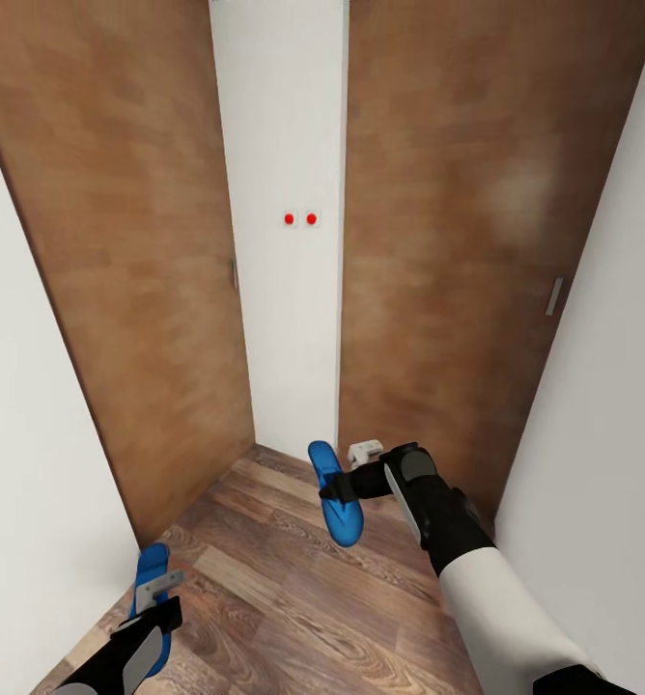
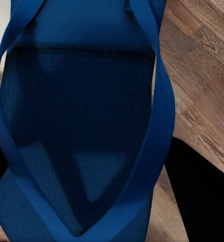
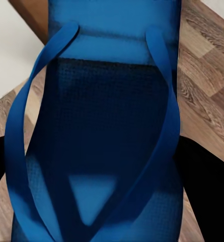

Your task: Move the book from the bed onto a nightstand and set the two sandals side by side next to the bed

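— While both arms face the narrow white wall panel (image 1: pixel 279 241) between two brown wooden doors (image 1: pixel 129 251), where are the sandals?

— Each is carried; the right gripper (image 1: pixel 347 483) is clenched on a blue rubber flip-flop sandal (image 1: pixel 337 497) that hangs tilted above the wood-plank floor (image 1: pixel 265 579), just in front of that panel's foot; the left gripper (image 1: pixel 154 603) grips the other blue flip-flop sandal (image 1: pixel 151 579), lower and nearer the robot than the panel.

— And up close?

— The left wrist view has the blue sole and straps (image 2: pixel 81 126) against the lens; the right wrist view has the same (image 3: pixel 101 131); I judge both grasps firm, though the pads themselves are hidden.

— Bed, book, nightstand?

— None of them here; this is a tight corner with white walls on either side of the doors.

— What could go wrong?

— Turning away, I judge; the right sandal sticks out toward the doors, so a quick swing could knock it against one and loosen the hold; a dropped sandal near the panel would mean a fresh pick-up.
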Robot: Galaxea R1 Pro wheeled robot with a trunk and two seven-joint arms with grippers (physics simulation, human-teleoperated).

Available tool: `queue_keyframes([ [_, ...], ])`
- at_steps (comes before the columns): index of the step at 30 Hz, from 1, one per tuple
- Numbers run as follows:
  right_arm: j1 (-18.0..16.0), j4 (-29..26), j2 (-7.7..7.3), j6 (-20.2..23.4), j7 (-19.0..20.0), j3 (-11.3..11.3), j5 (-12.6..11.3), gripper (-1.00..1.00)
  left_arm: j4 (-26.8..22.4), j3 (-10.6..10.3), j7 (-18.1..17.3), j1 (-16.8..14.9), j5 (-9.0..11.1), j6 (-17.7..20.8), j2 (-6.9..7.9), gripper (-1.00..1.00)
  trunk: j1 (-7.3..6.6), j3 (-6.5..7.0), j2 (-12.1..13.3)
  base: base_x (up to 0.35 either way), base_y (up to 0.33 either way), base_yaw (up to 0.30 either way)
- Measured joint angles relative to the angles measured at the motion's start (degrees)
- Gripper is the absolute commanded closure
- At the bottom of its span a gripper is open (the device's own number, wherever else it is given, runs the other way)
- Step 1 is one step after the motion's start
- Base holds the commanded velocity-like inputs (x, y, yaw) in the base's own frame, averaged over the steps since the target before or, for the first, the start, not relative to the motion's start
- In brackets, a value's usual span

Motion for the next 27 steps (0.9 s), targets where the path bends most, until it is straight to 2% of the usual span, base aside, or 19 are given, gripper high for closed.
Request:
queue_keyframes([
  [23,0.0,0.0,-0.05,0.0,0.0,-0.1,0.1,1.00,0.0,0.0,0.0,0.0,0.0,0.1,-0.12,1.00,-5.05,3.53,9.2,0.000,0.000,0.262],
  [27,0.0,0.0,-0.11,0.0,0.0,-0.2,0.0,1.00,0.0,0.0,0.0,0.0,0.0,0.1,-0.12,1.00,-5.93,4.18,10.8,0.000,0.000,0.126],
])
